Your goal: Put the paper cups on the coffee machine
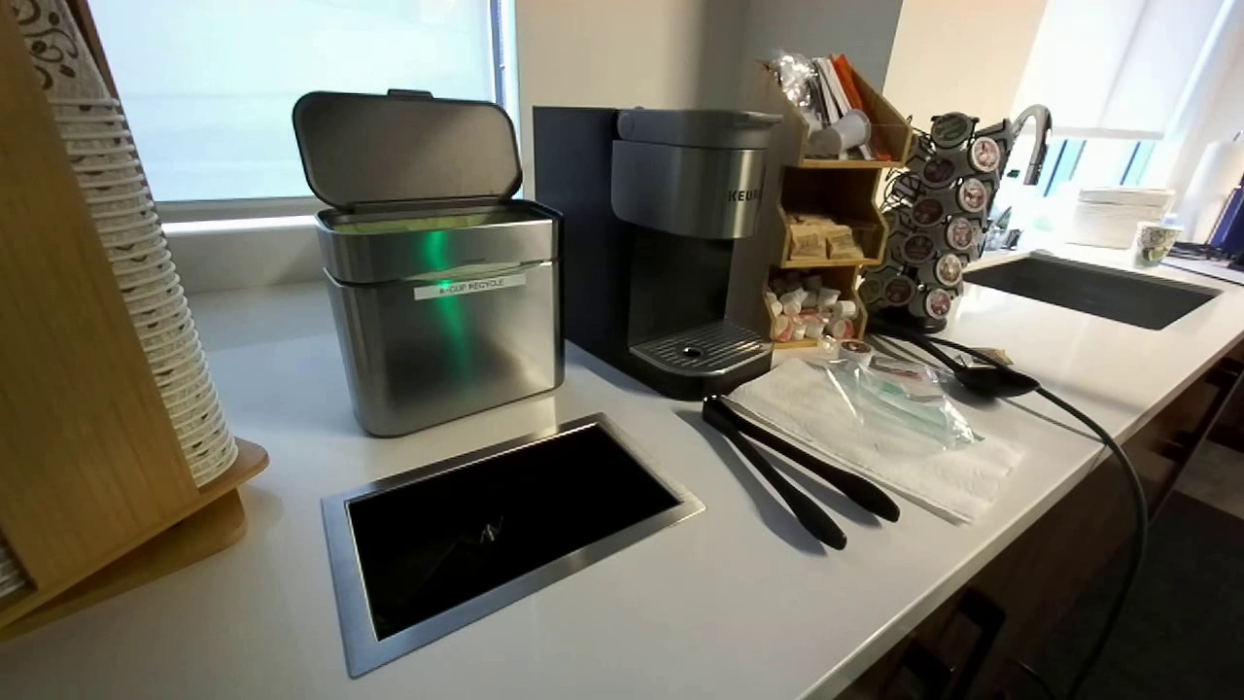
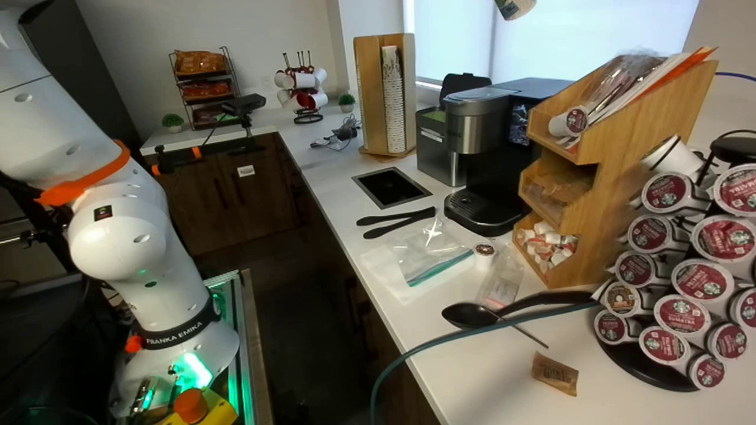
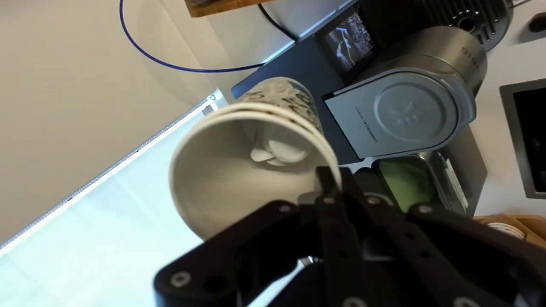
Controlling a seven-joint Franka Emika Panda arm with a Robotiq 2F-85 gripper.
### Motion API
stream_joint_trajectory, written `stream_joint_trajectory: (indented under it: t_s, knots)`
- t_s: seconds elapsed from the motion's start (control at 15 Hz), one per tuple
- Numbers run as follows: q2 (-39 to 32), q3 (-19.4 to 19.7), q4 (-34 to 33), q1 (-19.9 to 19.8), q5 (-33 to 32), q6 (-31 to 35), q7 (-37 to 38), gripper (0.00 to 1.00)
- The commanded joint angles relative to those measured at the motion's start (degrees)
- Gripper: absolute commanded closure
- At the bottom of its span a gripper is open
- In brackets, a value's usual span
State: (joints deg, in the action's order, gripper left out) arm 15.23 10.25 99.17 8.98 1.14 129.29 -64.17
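In the wrist view my gripper (image 3: 335, 181) is shut on the rim of the nested paper cups (image 3: 230, 175). At least two rims show, with a patterned outside, and some small white pieces lie inside. The cups hang in the air, mouth toward the wrist camera. Part of a cup (image 2: 516, 8) shows at the top edge of an exterior view, above the coffee machine. The coffee machine (image 1: 685, 190) is tall, dark grey and black; it also shows in an exterior view (image 2: 472, 127) and in the wrist view (image 3: 409, 111). The gripper itself is outside both exterior views.
A steel box (image 1: 457, 340) with its lid open stands beside the machine. A wooden cup dispenser (image 2: 369, 94), a three-tier wooden rack (image 2: 620, 177) and a pod tower (image 2: 679, 283) stand around it. Black tongs (image 1: 777, 467) and a counter opening (image 1: 335, 564) are in front.
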Motion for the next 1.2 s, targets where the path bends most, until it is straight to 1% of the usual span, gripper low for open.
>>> stream_joint_trajectory:
  t_s: [0.0, 0.13, 0.27, 0.33, 0.53, 0.6, 0.67, 0.73, 1.0, 1.07, 1.13]
  knots:
    - [-0.8, -2.1, -0.6, -2.1, 0.7, 0.0, -0.6, 0.99]
    - [-2.7, -2.6, -2.9, -1.1, 3.6, -0.5, -3.0, 0.99]
    - [-4.2, -3.0, -5.4, -0.6, 5.8, -2.4, -6.2, 0.99]
    - [-4.5, -3.2, -6.4, -0.5, 7.3, -4.1, -8.0, 0.99]
    - [-7.1, -3.3, -11.7, -1.6, 10.0, -13.5, -12.5, 0.99]
    - [-7.5, -3.8, -12.4, -2.4, 9.5, -14.2, -12.5, 0.99]
    - [-5.6, -4.9, -8.8, -2.8, 8.2, -10.6, -10.0, 0.99]
    - [-6.0, -5.1, -9.5, -3.1, 8.2, -11.0, -10.1, 0.95]
    - [-6.0, -5.5, -9.4, -3.5, 8.2, -11.0, -10.1, 0.95]
    - [-6.4, -5.6, -9.9, -3.6, 7.8, -11.6, -10.3, 0.99]
    - [-7.1, -5.7, -11.5, -3.7, 6.7, -14.9, -11.4, 0.99]
